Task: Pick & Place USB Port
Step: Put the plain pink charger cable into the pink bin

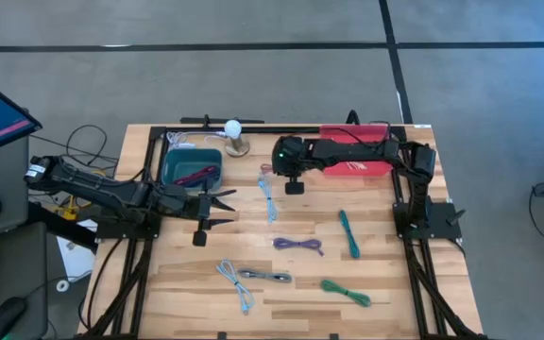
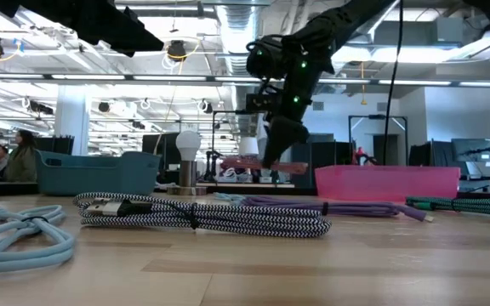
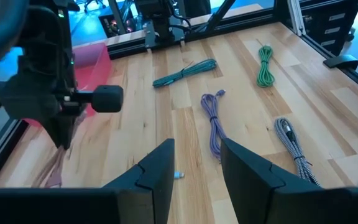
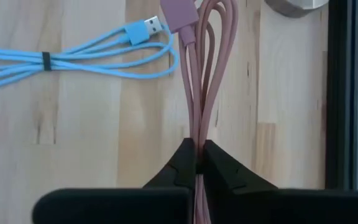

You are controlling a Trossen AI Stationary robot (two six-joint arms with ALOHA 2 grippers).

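Pink USB cable [image 4: 199, 74]: you are seeing it pinched between the closed fingers of the right gripper [image 4: 198, 163], its strands running forward from the tips to a pink plug held up off the wooden table [image 4: 86, 124]. In the high view, the right gripper [image 1: 268, 172] is sitting toward the far side of the table, left of the red tray [image 1: 355, 159] and right of the teal bin [image 1: 183, 162], with a white bulb on its stand [image 1: 234, 135] just beyond it. A light blue cable [image 4: 73, 53] is lying just beside the pink one, its plug near the pink plug. From the low view, the right gripper [image 2: 276, 155] is reaching down from above with the pink cable [image 2: 249, 164] at its tip, clear of the tabletop.

The left gripper [image 1: 217, 210] is waiting near the table's left side, just on the near side of the teal bin, its fingers [image 3: 157, 168] standing apart and holding nothing. Ahead of it you are seeing a purple cable [image 3: 214, 121], a teal cable [image 3: 185, 72], a green cable [image 3: 265, 65] and a black-and-white braided cable [image 3: 294, 148] spread across the boards.
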